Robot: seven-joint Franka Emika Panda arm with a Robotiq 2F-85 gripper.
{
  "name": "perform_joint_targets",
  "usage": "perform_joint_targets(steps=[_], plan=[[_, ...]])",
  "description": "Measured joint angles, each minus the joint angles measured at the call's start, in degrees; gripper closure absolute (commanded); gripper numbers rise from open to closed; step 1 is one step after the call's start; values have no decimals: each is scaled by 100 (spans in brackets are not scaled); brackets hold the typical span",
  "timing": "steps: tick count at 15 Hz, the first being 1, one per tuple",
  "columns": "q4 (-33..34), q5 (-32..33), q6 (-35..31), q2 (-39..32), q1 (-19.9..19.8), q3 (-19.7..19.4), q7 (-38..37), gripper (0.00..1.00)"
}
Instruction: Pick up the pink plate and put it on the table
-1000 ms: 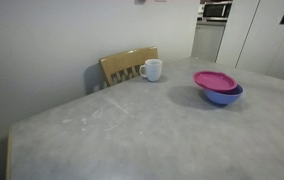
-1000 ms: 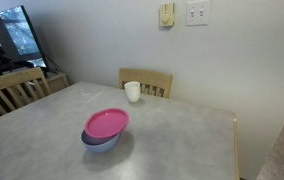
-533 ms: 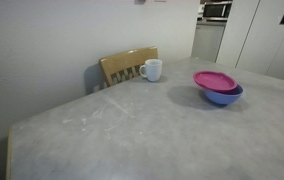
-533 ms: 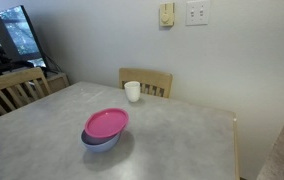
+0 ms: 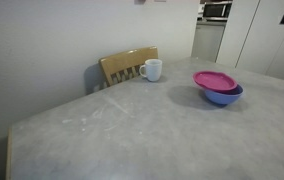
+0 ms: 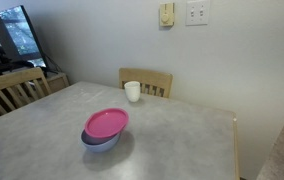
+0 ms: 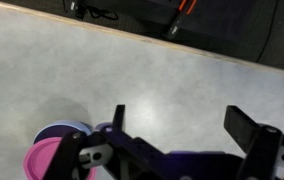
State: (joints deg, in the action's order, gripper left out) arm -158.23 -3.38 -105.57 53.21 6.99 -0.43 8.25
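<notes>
The plate (image 5: 215,80) is a plain, bright magenta-pink with no pattern. The bowl (image 5: 223,97) is blue-purple. The bench (image 5: 122,130) has a light grey top, mottled like stone, with paler streaks in it. The mug (image 5: 152,69) is white. The chair (image 5: 128,64) is honey-coloured wood. The wall (image 5: 52,40) is plain off-white. In the wrist view the pincer (image 7: 180,122) is black against the grey.
</notes>
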Motion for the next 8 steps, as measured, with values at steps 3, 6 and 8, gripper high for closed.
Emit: perform_joint_targets(steps=[3, 6, 8], plan=[[0, -1, -31, -1, 4, 35, -44, 0], [24, -100, -357, -84, 105, 296, -286, 0], [139, -126, -1024, -354, 202, 624, -601, 0]])
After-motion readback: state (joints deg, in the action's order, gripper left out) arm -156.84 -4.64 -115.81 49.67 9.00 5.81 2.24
